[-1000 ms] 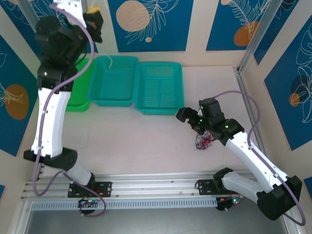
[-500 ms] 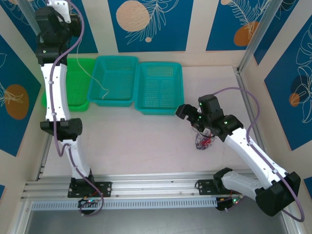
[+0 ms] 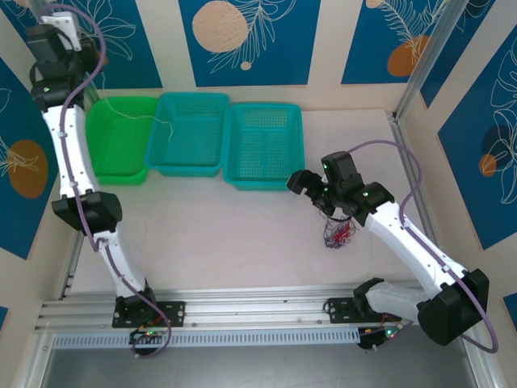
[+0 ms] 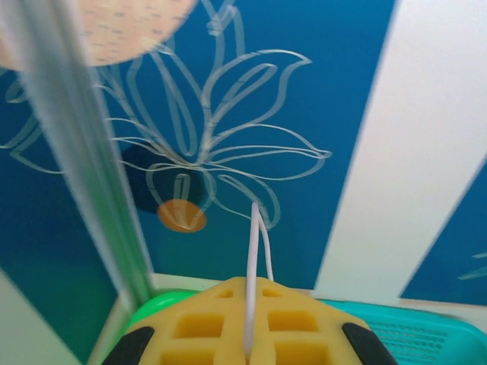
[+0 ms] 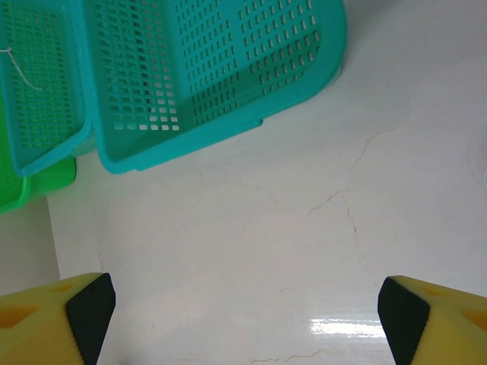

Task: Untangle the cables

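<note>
1. The left gripper (image 4: 247,338) is raised high in the upper left of the top view. Its yellow pads (image 4: 202,323) are pressed together and pinch the whitish wire (image 4: 252,289).
2. In the left wrist view the wire's long axis is close to vertical. Two thin strands rise from the seam between the pads and meet at a tip that points at the upper edge of the frame, in front of the blue leaf-patterned wall panel (image 4: 228,137).
3. In the top view the whitish wire (image 3: 153,121) runs from upper left to lower right. It crosses above the back of the green basket (image 3: 105,174) and reaches the middle basket (image 3: 186,168). Its free end droops toward the bottom of the frame inside that basket.
4. The right wrist view shows that free end (image 5: 23,72) as a small curl in the upper left, inside the middle basket (image 5: 46,144).
5. The right gripper (image 3: 311,194) stands wide open just right of the teal basket (image 3: 262,182) and has hold of nothing. In its wrist view the gripper (image 5: 243,327) has a yellow fingertip in each lower corner, with bare white table (image 5: 266,228) between them.
6. The knot (image 3: 338,234) of red and dark cables lies on the table (image 3: 226,234) in the right half of the frame, just below the right gripper and under that arm. It is a compact clump with no clear long axis, and its red strands sit toward the right side.
</note>
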### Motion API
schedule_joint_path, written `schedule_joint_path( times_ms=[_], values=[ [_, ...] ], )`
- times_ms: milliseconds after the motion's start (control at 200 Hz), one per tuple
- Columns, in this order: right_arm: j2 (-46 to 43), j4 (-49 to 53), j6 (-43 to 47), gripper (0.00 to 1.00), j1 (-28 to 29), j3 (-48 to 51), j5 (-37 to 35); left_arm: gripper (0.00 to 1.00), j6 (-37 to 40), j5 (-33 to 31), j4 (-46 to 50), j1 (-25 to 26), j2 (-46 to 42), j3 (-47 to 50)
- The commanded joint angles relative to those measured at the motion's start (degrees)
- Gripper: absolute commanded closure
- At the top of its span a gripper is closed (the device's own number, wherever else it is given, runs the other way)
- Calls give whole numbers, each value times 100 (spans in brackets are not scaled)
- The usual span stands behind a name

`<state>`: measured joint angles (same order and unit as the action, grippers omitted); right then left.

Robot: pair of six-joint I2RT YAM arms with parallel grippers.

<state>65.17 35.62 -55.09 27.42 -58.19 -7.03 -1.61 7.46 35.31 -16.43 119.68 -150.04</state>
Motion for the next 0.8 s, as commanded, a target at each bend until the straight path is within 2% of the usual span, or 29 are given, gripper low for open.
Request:
schedule_joint_path(
  times_ms=[0,265,560,795],
  values=[
    [20,57,-94,9,27,-140,100,100,-304,229,-462,-330,-403,-38],
    [172,84,-106,9,105,-253,169,100,-280,305,-276,-652,-469,193],
    [172,130,-124,9,123,-241,157,100,-836,1038,-946,-740,-95,1141],
    [115,169,-171,9,132,-157,112,100,-1023,1049,-1184,-715,159,1772]
  ],
)
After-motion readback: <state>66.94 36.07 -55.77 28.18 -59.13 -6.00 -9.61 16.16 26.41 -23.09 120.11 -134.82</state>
